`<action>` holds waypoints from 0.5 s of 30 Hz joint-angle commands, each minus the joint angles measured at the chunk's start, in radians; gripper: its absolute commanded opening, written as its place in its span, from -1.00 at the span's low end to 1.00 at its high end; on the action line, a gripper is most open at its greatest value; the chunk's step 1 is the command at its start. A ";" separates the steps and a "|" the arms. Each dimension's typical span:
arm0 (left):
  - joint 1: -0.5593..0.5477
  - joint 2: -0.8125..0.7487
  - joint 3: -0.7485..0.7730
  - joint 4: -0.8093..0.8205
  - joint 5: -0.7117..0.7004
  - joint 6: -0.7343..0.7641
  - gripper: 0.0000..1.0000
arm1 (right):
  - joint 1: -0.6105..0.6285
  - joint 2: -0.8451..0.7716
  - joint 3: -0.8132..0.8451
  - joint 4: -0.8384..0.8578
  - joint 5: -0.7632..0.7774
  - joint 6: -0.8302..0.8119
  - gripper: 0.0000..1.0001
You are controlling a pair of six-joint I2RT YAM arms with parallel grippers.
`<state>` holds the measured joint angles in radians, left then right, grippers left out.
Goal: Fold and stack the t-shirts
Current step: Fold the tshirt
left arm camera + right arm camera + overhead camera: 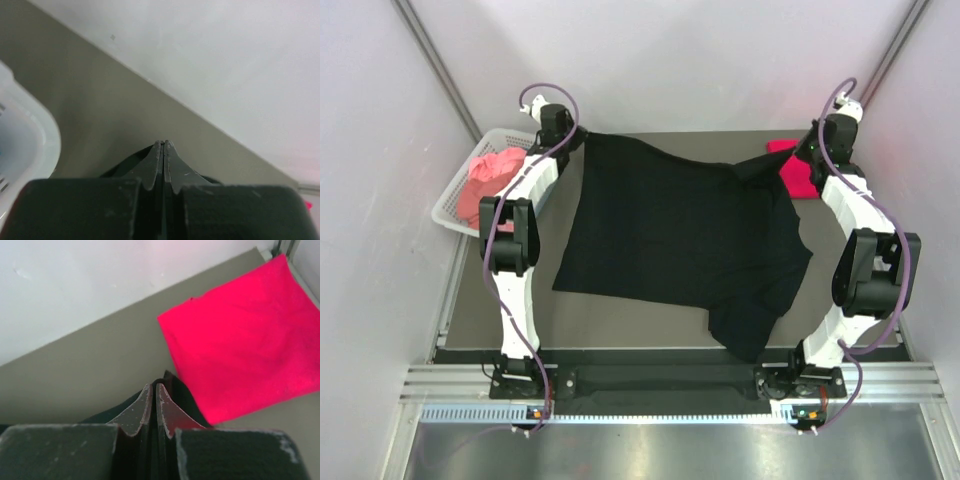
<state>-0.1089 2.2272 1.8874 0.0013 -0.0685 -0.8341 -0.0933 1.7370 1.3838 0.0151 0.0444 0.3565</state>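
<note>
The black t-shirt (680, 230) lies spread across the centre of the bench (620, 320). The left gripper (567, 135), jaws together, pinches its upper left corner. The right gripper (807, 150), jaws together, pinches its upper right corner. A folded red t-shirt (245, 350) lies at upper right. A pink t-shirt (490, 175) sits in the white basket (455, 190) at upper left.

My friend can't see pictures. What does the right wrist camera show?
The right pincer is shut on a bit of the black shirt, low in the middle of the picture. A folded red shirt lies flat on the grey table just beyond it to the right, with a white wall behind.
</note>
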 commanded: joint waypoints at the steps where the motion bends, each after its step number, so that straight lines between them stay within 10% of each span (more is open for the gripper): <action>1: 0.008 -0.081 -0.059 0.023 0.042 0.072 -1.00 | -0.013 -0.025 0.009 -0.094 -0.024 -0.028 -1.00; 15: 0.032 -0.195 -0.206 -0.192 0.041 0.201 -1.00 | -0.077 -0.106 -0.106 -0.302 -0.091 -0.039 -1.00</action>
<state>-0.0834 2.1101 1.6966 -0.1524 -0.0296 -0.6796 -0.1535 1.7092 1.2755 -0.2287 -0.0360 0.3397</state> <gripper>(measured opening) 0.011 0.010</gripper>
